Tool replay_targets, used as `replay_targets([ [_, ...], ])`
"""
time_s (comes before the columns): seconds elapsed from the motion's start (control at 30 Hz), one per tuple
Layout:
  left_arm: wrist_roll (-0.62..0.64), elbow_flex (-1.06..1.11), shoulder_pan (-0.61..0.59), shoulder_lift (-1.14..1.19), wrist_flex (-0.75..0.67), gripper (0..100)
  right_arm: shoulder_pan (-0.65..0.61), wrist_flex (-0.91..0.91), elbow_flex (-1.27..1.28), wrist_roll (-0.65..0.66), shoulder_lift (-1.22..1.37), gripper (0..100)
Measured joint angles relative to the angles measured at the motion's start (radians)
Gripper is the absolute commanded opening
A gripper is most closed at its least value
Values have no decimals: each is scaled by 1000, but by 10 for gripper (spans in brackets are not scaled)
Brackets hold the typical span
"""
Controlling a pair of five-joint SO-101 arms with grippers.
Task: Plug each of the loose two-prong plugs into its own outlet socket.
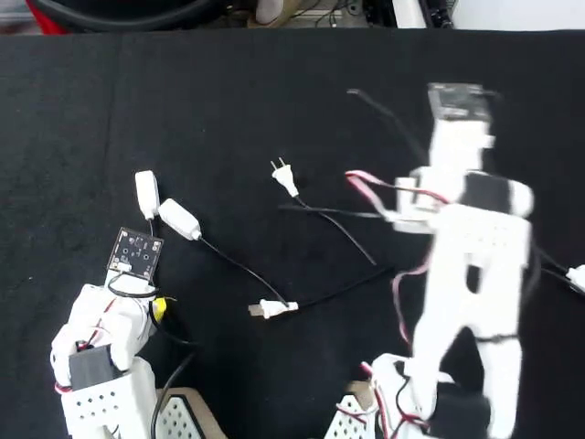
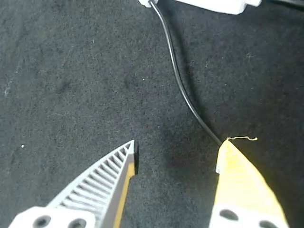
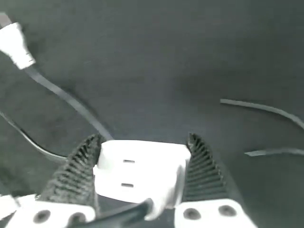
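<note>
A black counter is seen from above, with two white robot arms based at its near edge.

Nearest, on the left, the left end effector is released. Its white ribbed finger and its yellow finger stand apart over bare cloth and grasp nothing. A thin black cable passes just beside the yellow tip. This arm sits low at the near left, probably to leave the middle of the counter free for the other arm.

Near the centre lies the near plug, flat on the counter. Its long axis runs left to right, its two prongs point left, and its cord trails away to the right.

Farther back on the left lie two white outlet sockets, just beside each other. The angled socket has its long axis running from far left to near right, and a cable leaves its near-right end towards the near plug. The left socket lies with its long axis running near to far.

Beyond the centre rests the far plug. Its prongs point to the far left and its cord runs off to the near right. Both plugs are loose, seated in nothing.

On the right, the other arm is raised over the counter. The right end effector is clenched on the held socket. Black ribbed fingers press on two opposite sides, so the face with its two slots stays uncovered, seemingly so a plug can be pushed in.
</note>
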Motion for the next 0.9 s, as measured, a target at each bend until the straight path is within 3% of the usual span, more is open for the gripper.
replay_targets([
  [0.17,0,0,0,0,0,274,241,-44,0,130,-40,12],
  [0.37,0,0,0,0,0,274,470,-258,14,172,-14,12],
  [0.7,0,0,0,0,0,274,612,-644,12,175,351,18],
  [0.9,0,0,0,0,0,274,678,-689,-176,175,603,21],
])
